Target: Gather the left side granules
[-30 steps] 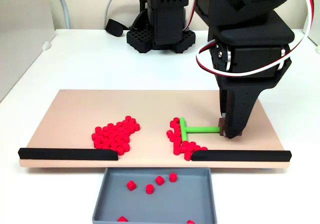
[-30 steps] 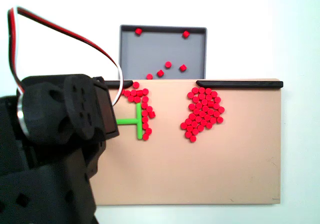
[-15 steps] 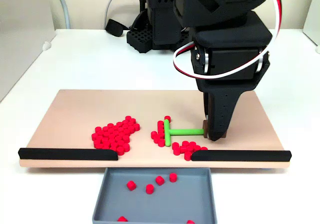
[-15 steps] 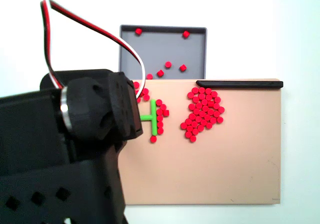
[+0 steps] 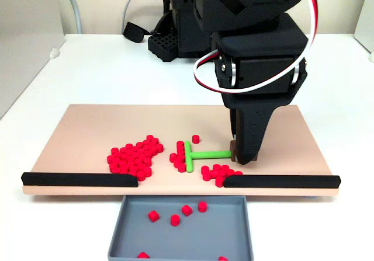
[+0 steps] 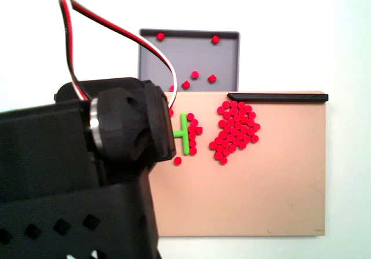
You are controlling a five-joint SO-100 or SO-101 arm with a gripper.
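No writing or labels readable anywhere. A tan board [image 5: 87, 132] sits on the white worktop [image 5: 117, 68], with two black rails [image 5: 79, 180] along its near edge and a gap between them over a grey tray [image 5: 181, 232] holding a few red pellets.

In the front fixed view the big packed heap [image 5: 135, 155] is left of centre. The left side granules [image 5: 217, 172] lie right of it, split up: some bunched by the right rail's end, a few against the crossbar of a green T-shaped pusher [image 5: 196, 154], and one alone just beyond. In the other fixed view the granules [image 6: 193, 132] sit right of the pusher [image 6: 183, 132].

The gripper [image 5: 244, 153] points down with its jaws clamped on the brown block at the pusher's handle end. The arm's bulk hides the board's left part in that other view.
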